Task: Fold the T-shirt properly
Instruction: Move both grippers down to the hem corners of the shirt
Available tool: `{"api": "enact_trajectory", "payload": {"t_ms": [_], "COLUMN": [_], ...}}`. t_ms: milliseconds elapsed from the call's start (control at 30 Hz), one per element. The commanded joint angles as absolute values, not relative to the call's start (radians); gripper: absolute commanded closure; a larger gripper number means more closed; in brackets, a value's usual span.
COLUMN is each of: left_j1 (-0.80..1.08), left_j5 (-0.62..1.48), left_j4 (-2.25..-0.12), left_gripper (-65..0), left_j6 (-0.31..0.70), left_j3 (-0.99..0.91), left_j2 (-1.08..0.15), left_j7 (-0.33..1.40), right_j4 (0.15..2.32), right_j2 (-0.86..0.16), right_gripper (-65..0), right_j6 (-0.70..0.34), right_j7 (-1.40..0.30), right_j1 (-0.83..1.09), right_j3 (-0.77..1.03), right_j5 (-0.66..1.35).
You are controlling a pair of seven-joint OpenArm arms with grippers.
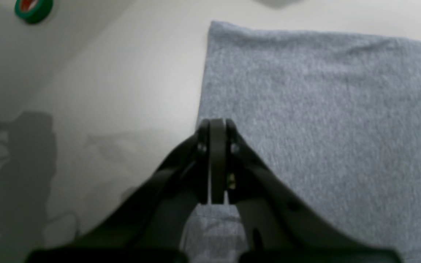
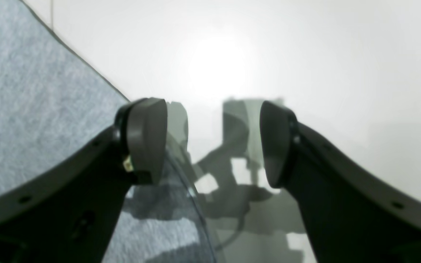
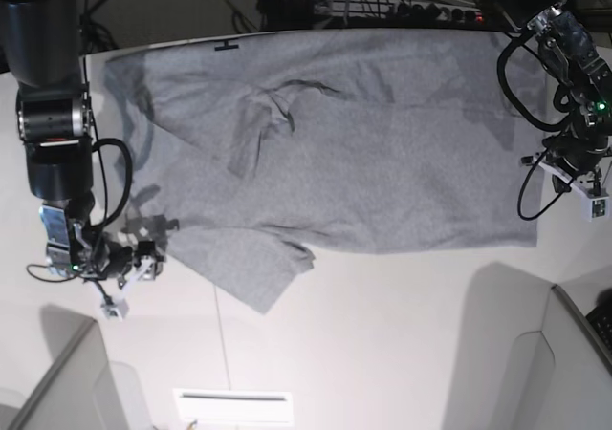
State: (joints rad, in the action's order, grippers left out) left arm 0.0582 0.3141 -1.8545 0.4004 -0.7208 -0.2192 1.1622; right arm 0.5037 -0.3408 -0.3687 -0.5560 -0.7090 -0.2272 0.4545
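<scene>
Counter (image 3: 382, 334): white; near part bare, wide open room along the front between the grey blocks at both front corners.

T-shirt (image 3: 363, 153): grey, spread flat across the far half of the counter, plain side up. Near side runs straight toward the base view's right; a sleeve (image 3: 253, 268) juts toward the front, off the side line. Creases near the collar end at the left. Far edge reaches the counter's back rim.

Right end effector (image 2: 213, 142): at the base view's left, low over bare counter just beside the shirt's edge, released, jaws wide apart, nothing between them.

Left end effector (image 1: 217, 126): at the base view's right, over the shirt's hem edge, clenched; it pinches no cloth.

Tape roll (image 1: 34, 9): green, on bare counter, well apart from the shirt
</scene>
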Motion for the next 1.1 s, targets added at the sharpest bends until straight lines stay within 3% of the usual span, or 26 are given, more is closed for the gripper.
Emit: {"api": "enact_trajectory", "payload": {"t_ms": [0,233,933,1067], "left_j1": [0.05,0.045,0.036,0.036], "left_j5": [0.315,0.315,0.315,0.315], "left_j4": [-1.856,-1.782,-1.764,-1.764], "left_gripper": [0.0,0.0,0.0,0.0], "left_j6": [0.401,0.401,0.401,0.401], "left_j3": [-0.725,-0.725,-0.725,-0.722], "left_j2": [-0.236,-0.237,-0.239,-0.239], "left_j7": [1.142,1.142,1.142,1.142], "right_j4": [0.519,0.521,0.519,0.519], "right_j2": [-0.348,-0.348,-0.286,-0.286], "right_gripper": [-36.5,-36.5,-35.7,-22.7], "right_j6": [-0.384,-0.492,-0.495,-0.495], "right_j7": [-0.533,-0.568,-0.575,-0.576], "right_j1": [-0.737,-0.73,-0.662,-0.648], "right_j3": [-0.225,-0.216,-0.223,-0.225], "right_j5": [0.464,0.47,0.466,0.464]}}
